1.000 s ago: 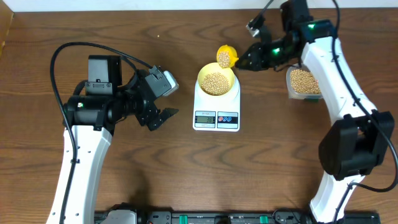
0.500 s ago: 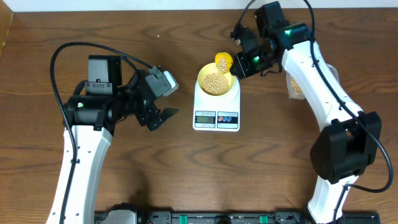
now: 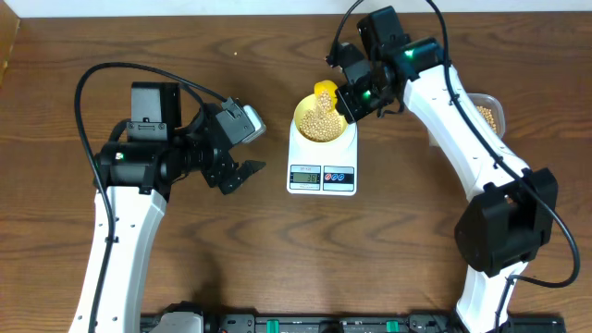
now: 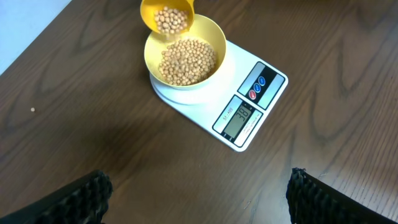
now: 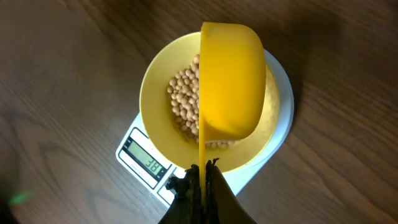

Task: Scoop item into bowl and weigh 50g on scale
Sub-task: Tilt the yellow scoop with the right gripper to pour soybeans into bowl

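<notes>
Jaws of the right gripper (image 5: 202,182) are pressed shut on the thin handle of a bright yellow scoop (image 5: 231,81), seen at the bottom centre of the right wrist view. Jaws of the left gripper (image 3: 242,174) stand wide apart and hold nothing, left of centre in the overhead view, well apart from the scale (image 4: 239,68).

Small round tan beans (image 4: 186,59) fill the bottom of a pale yellow bowl (image 4: 214,34). More of them sit in the scoop, packed against its lower lip. The bowl rests on the round platform of the flat white scale, just above centre in the overhead view. The scale's grey display (image 4: 239,118) shows dark digits too small to read with certainty, with three round buttons beside it, one red and two blue.

From the right wrist, the scoop's long axis runs straight up the frame: handle at the bottom in the jaws, cup at the top above the bowl. The cup is rolled onto its side, its mouth turned to frame left. From the left wrist, the mouth tips down toward the bowl from the upper rim. The scale lies diagonally there, display end at lower right.

A clear tub (image 3: 490,113) of beans sits at the overhead view's upper right, partly hidden by the right arm.
</notes>
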{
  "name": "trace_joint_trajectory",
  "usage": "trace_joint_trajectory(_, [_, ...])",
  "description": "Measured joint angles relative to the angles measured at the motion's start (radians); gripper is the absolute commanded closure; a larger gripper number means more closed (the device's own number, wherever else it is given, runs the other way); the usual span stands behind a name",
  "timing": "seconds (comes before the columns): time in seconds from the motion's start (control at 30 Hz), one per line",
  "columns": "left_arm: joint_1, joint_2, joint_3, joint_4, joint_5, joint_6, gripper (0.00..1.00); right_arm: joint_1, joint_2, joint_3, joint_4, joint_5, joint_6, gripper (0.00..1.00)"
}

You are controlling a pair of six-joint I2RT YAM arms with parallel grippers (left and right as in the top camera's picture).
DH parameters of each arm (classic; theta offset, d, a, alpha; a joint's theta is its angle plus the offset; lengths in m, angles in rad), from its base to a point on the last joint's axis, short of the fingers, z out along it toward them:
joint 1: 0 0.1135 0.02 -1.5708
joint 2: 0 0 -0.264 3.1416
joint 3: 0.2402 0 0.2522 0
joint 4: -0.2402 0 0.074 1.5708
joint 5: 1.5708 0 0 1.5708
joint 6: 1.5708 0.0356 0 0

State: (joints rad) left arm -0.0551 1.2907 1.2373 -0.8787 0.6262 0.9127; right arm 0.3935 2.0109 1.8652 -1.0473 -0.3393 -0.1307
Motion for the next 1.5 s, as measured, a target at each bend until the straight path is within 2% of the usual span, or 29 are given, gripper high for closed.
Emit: trace_joint_trajectory(1.5, [0.000, 0.000, 0.000, 0.000, 0.000, 0.000, 0.08, 0.009, 0.000, 0.013, -0.029, 0.023, -0.098, 0.99])
